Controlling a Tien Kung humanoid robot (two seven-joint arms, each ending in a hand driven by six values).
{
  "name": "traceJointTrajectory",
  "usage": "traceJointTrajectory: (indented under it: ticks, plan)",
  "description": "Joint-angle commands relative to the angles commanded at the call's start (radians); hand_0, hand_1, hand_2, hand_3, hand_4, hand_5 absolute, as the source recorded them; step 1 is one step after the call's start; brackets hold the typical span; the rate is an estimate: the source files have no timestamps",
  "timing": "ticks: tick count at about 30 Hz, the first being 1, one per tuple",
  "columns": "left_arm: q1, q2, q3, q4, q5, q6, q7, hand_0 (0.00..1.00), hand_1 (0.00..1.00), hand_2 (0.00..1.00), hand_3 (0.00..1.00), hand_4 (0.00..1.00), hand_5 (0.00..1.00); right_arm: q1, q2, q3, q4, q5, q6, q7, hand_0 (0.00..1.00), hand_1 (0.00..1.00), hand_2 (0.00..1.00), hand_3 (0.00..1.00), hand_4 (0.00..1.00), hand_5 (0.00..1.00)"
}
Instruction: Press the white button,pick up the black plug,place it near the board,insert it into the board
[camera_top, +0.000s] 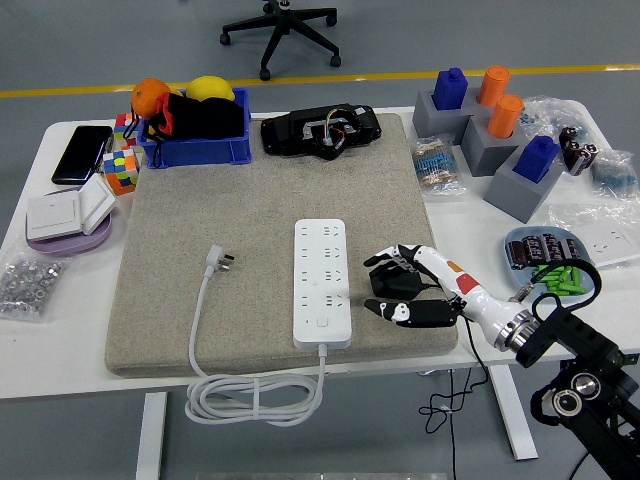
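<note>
The white power strip (323, 283) lies lengthwise in the middle of the grey mat (200, 300), with its white button (322, 322) at the near end. Just to its right, the black plug (390, 284) rests on the mat. My right hand (392, 286) reaches in from the lower right and closes around it, fingers (390, 259) on the far side and thumb (392, 311) on the near side. The plug's black cable (447, 400) hangs off the table's near edge. My left arm is out of sight.
The strip's own white plug (218, 262) and coiled cord (250, 396) lie at the mat's left and front. A blue bin (196, 150) and a black device (320, 131) sit at the back. Grey blocks (500, 140) and a dish of small parts (550, 262) stand at the right.
</note>
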Motion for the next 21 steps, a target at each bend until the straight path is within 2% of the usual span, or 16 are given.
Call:
traceJointTrajectory:
  ticks: [1,2,7,8,19,21]
  plan:
    - [0.0,0.0,0.0,0.0,0.0,0.0,0.0,0.473,0.498,0.5,0.585,0.565,0.268,0.002,0.0,-0.008,0.001,0.001,0.0,-0.001,0.35,0.244,0.319,0.641,0.829,0.372]
    - [0.001,0.0,-0.001,0.0,0.0,0.0,0.0,0.472,0.499,0.5,0.585,0.565,0.269,0.005,-0.001,-0.018,0.002,0.002,0.001,-0.004,0.089,0.083,0.183,0.647,0.818,0.38]
    - [0.002,-0.002,-0.001,0.0,0.001,-0.001,0.0,0.472,0.499,0.5,0.585,0.565,0.269,0.036,-0.002,-0.096,0.011,-0.011,-0.003,-0.027,0.089,0.083,0.183,0.647,0.818,0.38]
    - [0.002,-0.002,-0.002,0.0,0.003,-0.001,0.0,0.472,0.499,0.5,0.585,0.566,0.268,0.04,-0.001,-0.104,0.01,-0.011,-0.005,-0.029,0.002,0.002,0.131,0.651,0.817,0.383]
    - [0.002,-0.001,-0.008,0.0,0.006,0.0,0.001,0.473,0.496,0.5,0.586,0.565,0.269,0.075,0.006,-0.187,0.003,-0.054,-0.003,-0.109,0.002,0.002,0.134,0.657,0.809,0.387]
    - [0.002,-0.001,-0.009,0.0,0.006,0.0,0.001,0.473,0.496,0.5,0.586,0.566,0.269,0.082,0.008,-0.198,-0.004,-0.065,-0.012,-0.11,0.002,0.002,0.151,0.651,0.784,0.356]
